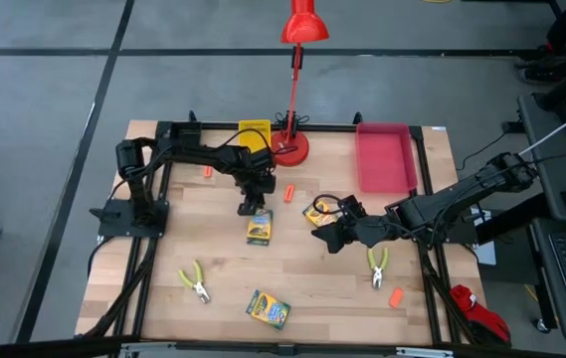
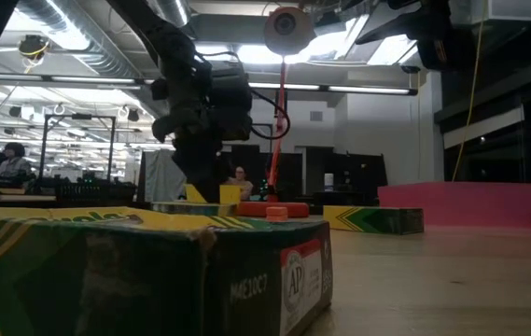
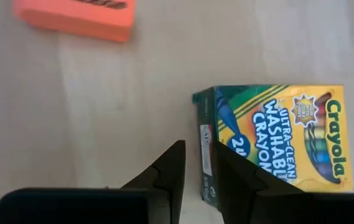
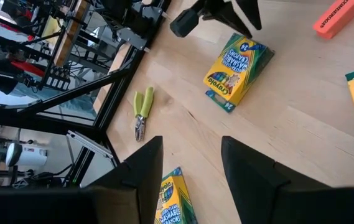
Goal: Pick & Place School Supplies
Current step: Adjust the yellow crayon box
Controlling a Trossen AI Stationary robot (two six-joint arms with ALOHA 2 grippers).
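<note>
**Q:** Where are things on the desk (image 1: 213, 308), and which step are you on?

**A:** I judge I'm approaching a pick. My left gripper (image 1: 252, 207) hangs just beside the middle crayon box (image 1: 259, 228), fingers narrowly parted, holding nothing.

**Q:** And your other arm?

**A:** My right gripper (image 1: 324, 239) waits partly open and empty near another crayon box (image 1: 317, 212).

**Q:** What does the next move call for?

**A:** Probably widening my left fingers to straddle the box.
</note>
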